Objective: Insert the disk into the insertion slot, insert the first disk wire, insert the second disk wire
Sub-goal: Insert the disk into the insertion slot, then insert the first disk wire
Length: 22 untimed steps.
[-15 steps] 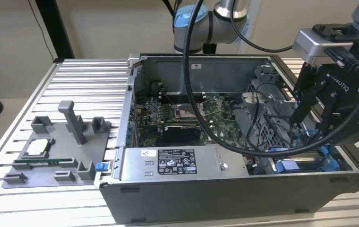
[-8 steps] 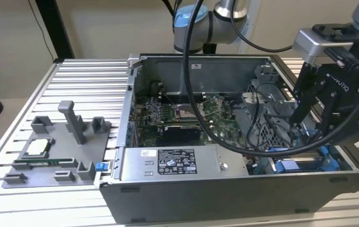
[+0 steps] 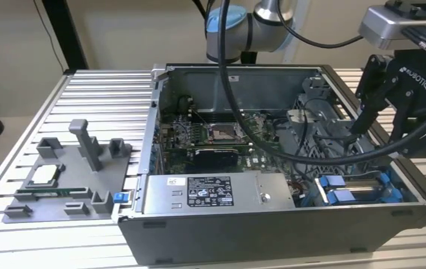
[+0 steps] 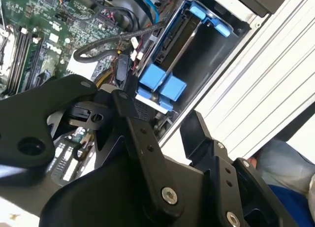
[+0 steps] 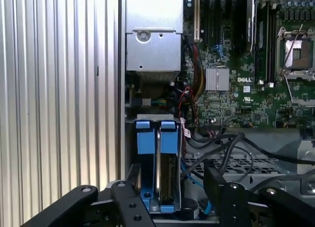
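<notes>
**While the claw (image 3: 378, 129) hangs open, the disk (image 5: 166, 178) sits in its bay**

Where the open computer case (image 3: 273, 224) fills the middle of the exterior view, we see the claw at the upper right of the frame, hanging from the arm above the case's right-hand end. In both wrist views its two black fingers (image 4: 133, 123) stand well apart with nothing gripped between them, so we read the claw as open and empty.

The disk is at the lower right of the exterior view, in the front corner of the case. It stands on edge in its bright blue frame, seated in the insertion slot (image 3: 396, 193). In the first wrist view we look between the spread fingers straight onto the disk's thin silver edge and its two blue tabs (image 5: 155, 138). The claw is above it and does not touch it.

Black cables (image 5: 221, 153) and a bundle of red and black wires (image 5: 189, 96) lie loose just beside the blue frame, between the disk and the green motherboard (image 5: 246, 89). We cannot tell whether any of them is plugged into the disk.

The large grey box with the white-black sticker (image 3: 213, 193) sits at the exterior view's left of the disk, along the case's near wall. At the left of that view a grey fixture (image 3: 71, 174) with small parts rests on the ribbed metal bench (image 3: 101, 89), well apart from the claw.
</notes>
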Available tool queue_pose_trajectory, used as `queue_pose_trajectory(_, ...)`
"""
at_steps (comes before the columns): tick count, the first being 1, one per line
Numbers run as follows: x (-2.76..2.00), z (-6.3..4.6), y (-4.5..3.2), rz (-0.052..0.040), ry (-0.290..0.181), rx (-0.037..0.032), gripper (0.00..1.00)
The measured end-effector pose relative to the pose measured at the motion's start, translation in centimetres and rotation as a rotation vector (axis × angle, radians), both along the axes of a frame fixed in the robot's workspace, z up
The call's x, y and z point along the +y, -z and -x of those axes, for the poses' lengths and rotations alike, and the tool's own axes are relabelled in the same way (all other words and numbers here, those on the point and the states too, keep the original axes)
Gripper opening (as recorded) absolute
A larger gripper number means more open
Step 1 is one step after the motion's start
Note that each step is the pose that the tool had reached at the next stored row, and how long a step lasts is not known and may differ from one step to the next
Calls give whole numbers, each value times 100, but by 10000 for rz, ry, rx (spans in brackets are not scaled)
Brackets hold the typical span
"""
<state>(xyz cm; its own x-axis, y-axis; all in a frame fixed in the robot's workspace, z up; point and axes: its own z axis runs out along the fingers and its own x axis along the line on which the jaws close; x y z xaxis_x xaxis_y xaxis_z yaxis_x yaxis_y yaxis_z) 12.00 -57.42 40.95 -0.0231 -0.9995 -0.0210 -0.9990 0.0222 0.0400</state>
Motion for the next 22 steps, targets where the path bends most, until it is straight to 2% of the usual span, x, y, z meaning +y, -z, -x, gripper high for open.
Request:
queue_pose_trajectory(2,0,4,1,-12,-5,-35,100)
queue_pose_trajectory(5,0,26,2,-48,-63,-223,100)
queue_pose_trajectory(10,1,68,22,-191,-180,-578,100)
queue_pose_trajectory(14,10,122,46,-249,-236,-786,100)
queue_pose_trajectory(16,40,138,59,-249,-262,-854,100)
queue_pose_trajectory(20,145,156,80,-252,-312,-945,100)
queue_pose_trajectory(22,194,159,91,-250,-349,-1012,100)
